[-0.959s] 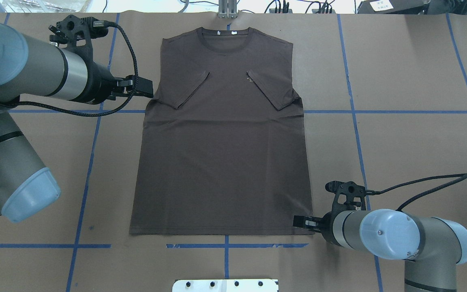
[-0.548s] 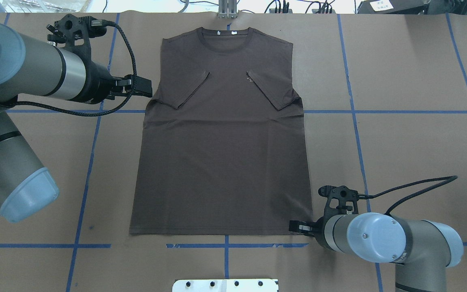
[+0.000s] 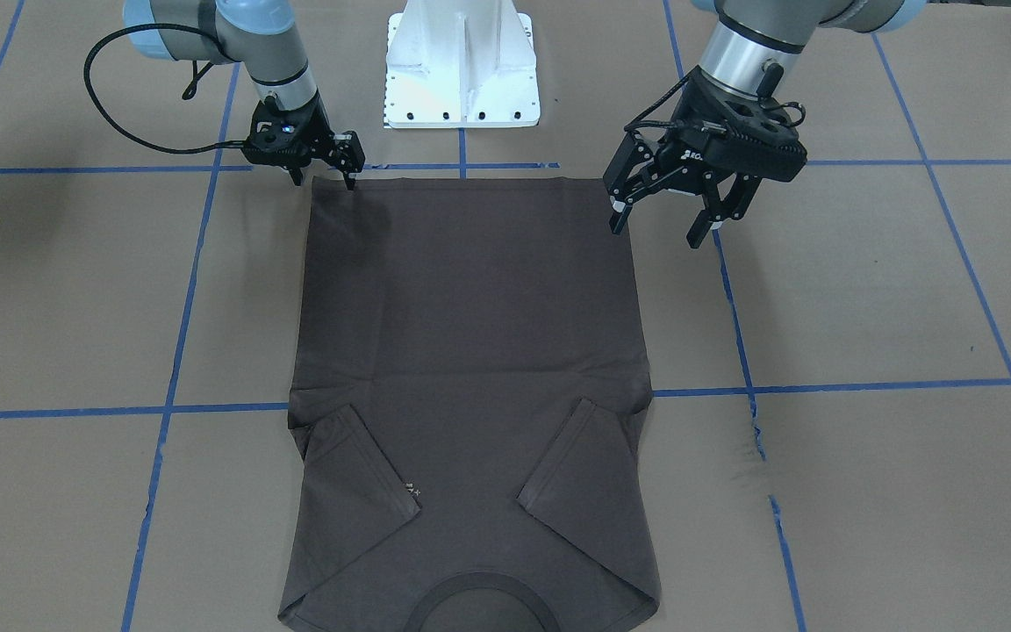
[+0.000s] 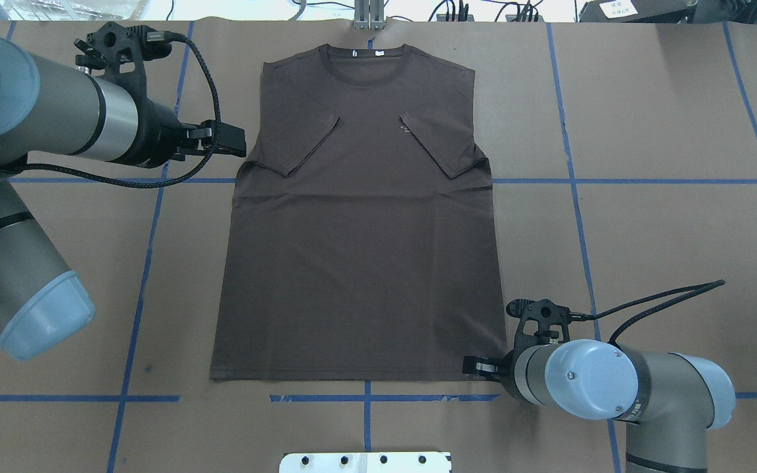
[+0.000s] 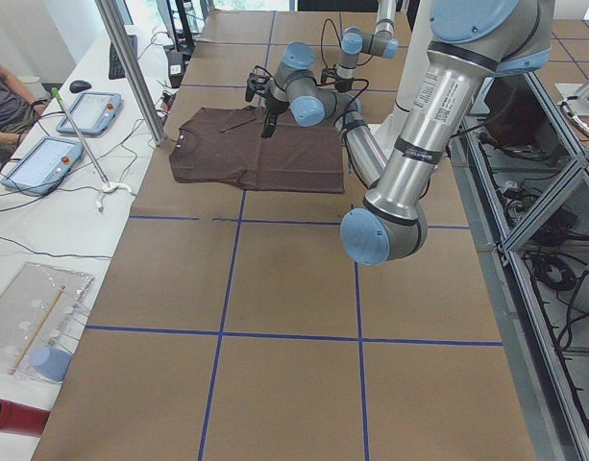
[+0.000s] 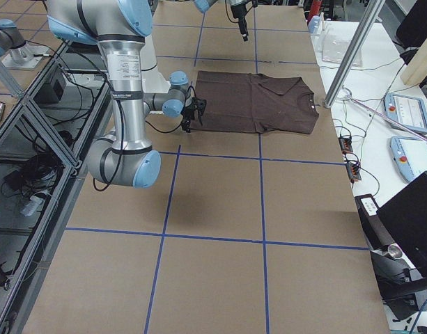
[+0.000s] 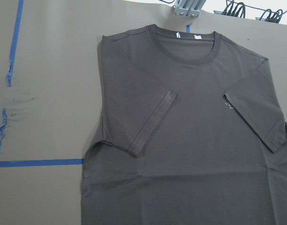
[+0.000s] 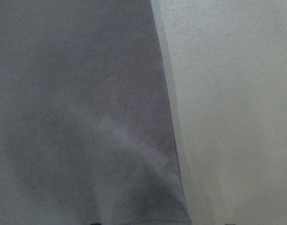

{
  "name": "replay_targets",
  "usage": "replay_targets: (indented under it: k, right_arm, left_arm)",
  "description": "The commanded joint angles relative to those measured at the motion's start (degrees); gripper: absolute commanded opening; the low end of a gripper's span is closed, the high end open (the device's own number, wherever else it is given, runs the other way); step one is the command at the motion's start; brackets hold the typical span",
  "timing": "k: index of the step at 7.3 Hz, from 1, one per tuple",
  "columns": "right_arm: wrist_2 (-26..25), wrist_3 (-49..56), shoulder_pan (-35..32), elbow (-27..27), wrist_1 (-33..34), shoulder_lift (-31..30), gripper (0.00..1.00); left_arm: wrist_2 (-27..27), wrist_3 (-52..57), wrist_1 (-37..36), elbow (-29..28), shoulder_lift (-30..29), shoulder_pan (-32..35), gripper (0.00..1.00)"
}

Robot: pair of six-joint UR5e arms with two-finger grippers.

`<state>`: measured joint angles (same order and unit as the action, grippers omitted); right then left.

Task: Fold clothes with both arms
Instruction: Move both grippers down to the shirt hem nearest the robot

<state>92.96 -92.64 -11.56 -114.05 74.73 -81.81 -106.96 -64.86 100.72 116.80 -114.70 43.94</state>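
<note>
The dark brown-grey T-shirt (image 4: pixel 359 263) lies flat on the brown table, collar away from the robot, both sleeves folded in over the chest. It also shows in the front view (image 3: pixel 470 307). My left gripper (image 4: pixel 230 139) is open and empty, held above the table beside the shirt's left folded sleeve; the front view (image 3: pixel 655 235) shows its fingers spread. My right gripper (image 3: pixel 323 182) is open and low at the shirt's right hem corner, one finger over the cloth, one outside. The right wrist view shows that blurred corner (image 8: pixel 87 117) close up. The left wrist view looks down on the shirt's chest (image 7: pixel 190 140).
The white pedestal base (image 3: pixel 462 61) stands at the robot's edge behind the hem. Blue tape lines (image 4: pixel 135 295) cross the table. A metal post (image 4: pixel 368 14) stands just beyond the collar. Tablets (image 5: pixel 39 158) and cables lie on the operators' side table.
My right arm has slid left along the hem line, bringing its gripper onto the shirt's hem corner. My left arm has barely shifted.
</note>
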Motion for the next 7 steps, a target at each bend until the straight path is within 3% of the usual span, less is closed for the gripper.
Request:
replay_targets:
  k: [1,2,4,5,7]
  right_arm:
    - [0.29,0.01,-0.21,-0.2,0.16,-0.28,0.86]
    - [0.29,-0.08,-0.3,-0.38,0.16,-0.45,0.79]
    - [1.42,-0.08,-0.91,-0.38,0.16,-0.63,0.33]
    - [2.3,-0.08,-1.35,-0.47,0.16,-0.63,0.17]
    - [2.31,-0.08,-1.36,-0.9,0.16,-0.98,0.0]
  left_arm:
    - [0.0,0.0,0.0,0.0,0.0,0.0,1.0]
    - [0.0,0.0,0.0,0.0,0.0,0.0,1.0]
    - [0.0,0.0,0.0,0.0,0.0,0.27,1.0]
    - [0.0,0.0,0.0,0.0,0.0,0.36,1.0]
    - [0.0,0.0,0.0,0.0,0.0,0.36,1.0]
